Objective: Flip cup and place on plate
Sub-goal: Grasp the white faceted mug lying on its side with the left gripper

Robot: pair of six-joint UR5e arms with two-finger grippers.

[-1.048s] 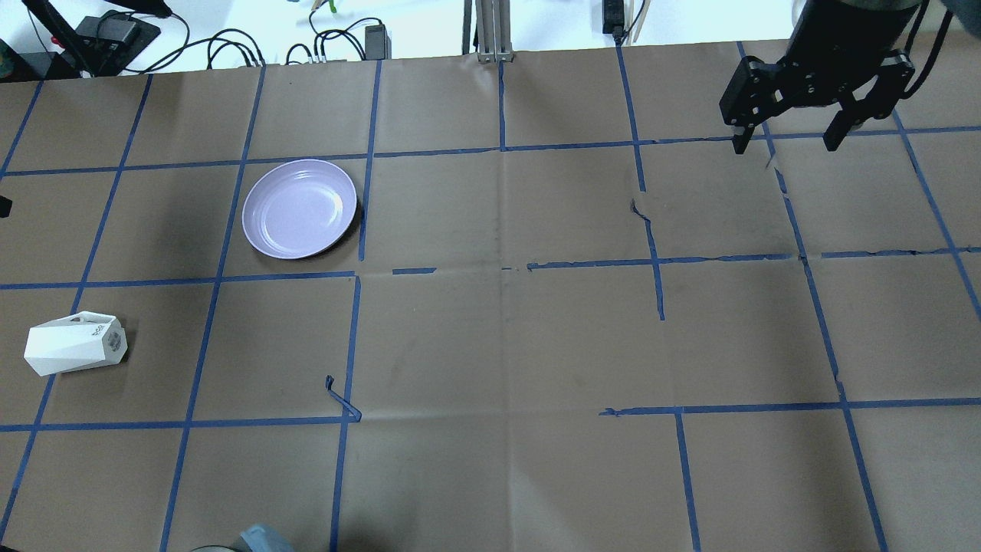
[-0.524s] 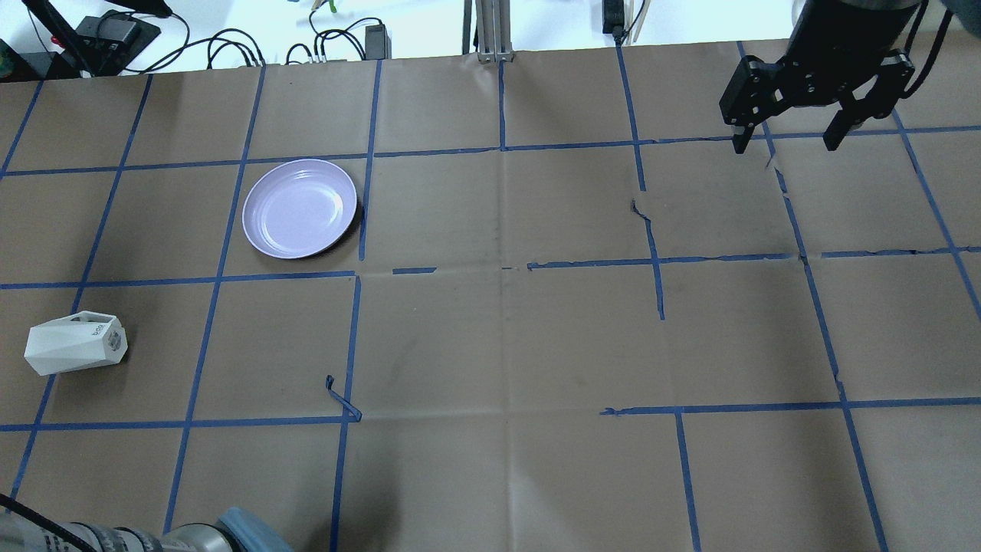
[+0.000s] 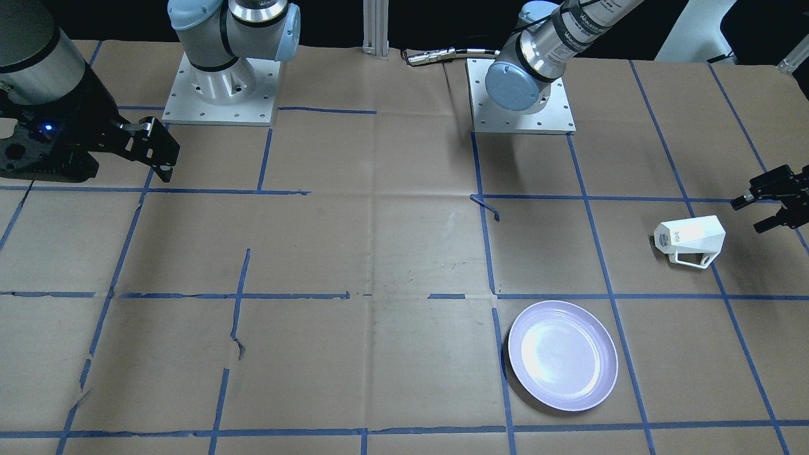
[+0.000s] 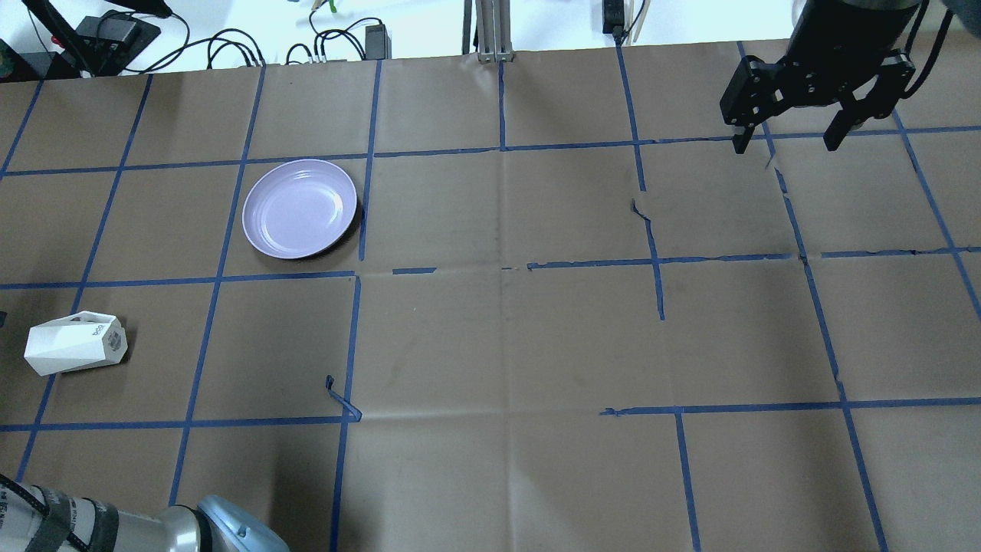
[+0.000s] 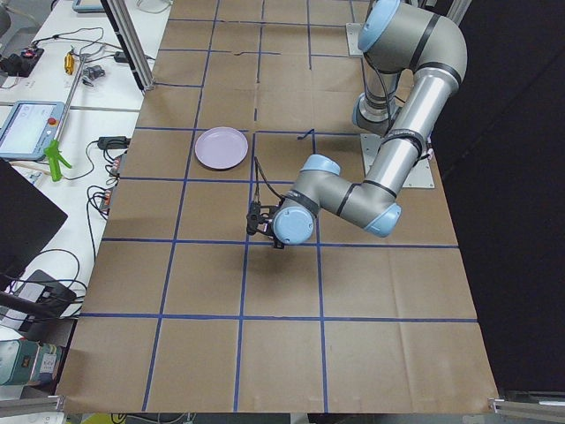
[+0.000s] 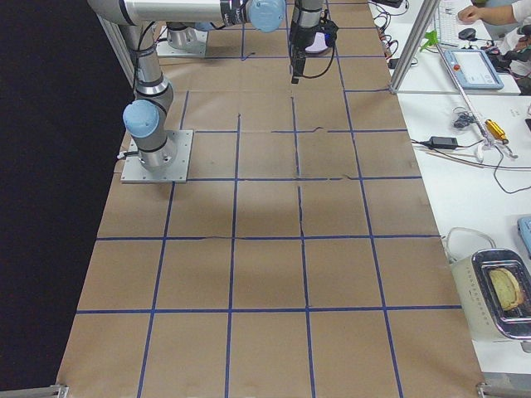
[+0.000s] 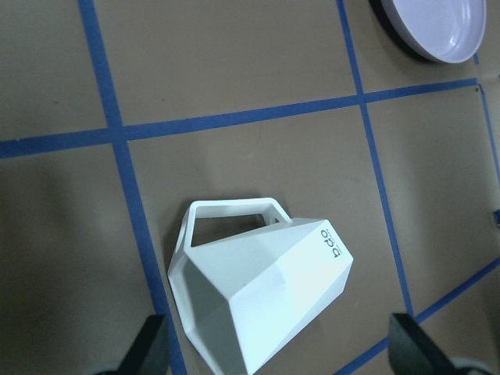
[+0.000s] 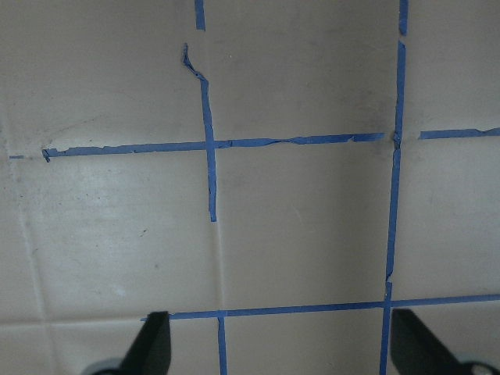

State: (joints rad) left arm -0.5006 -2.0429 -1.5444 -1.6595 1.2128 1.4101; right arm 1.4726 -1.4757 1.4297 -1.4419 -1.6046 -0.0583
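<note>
The white faceted cup [image 4: 75, 343] lies on its side at the table's left, base with the grey logo toward the middle, handle on the far side. It also shows in the front view [image 3: 690, 237] and fills the left wrist view [image 7: 262, 301]. The lavender plate [image 4: 300, 208] sits apart, farther and to the right [image 3: 562, 355]. My left gripper [image 3: 752, 213] is open and empty, just outside the cup's rim end, not touching; its fingers [image 7: 148, 348] are still well above the table. My right gripper [image 4: 785, 142] is open and empty, far right.
Brown paper with a blue tape grid covers the table [image 4: 506, 337]. A loose curl of tape [image 4: 341, 399] sticks up right of the cup. My left arm's elbow [image 4: 161, 529] sits at the near left edge. Cables and devices [image 4: 230, 46] lie beyond the far edge.
My left arm's elbow has come into the overhead view at the bottom left. The cup, the plate and the right arm have not moved.
</note>
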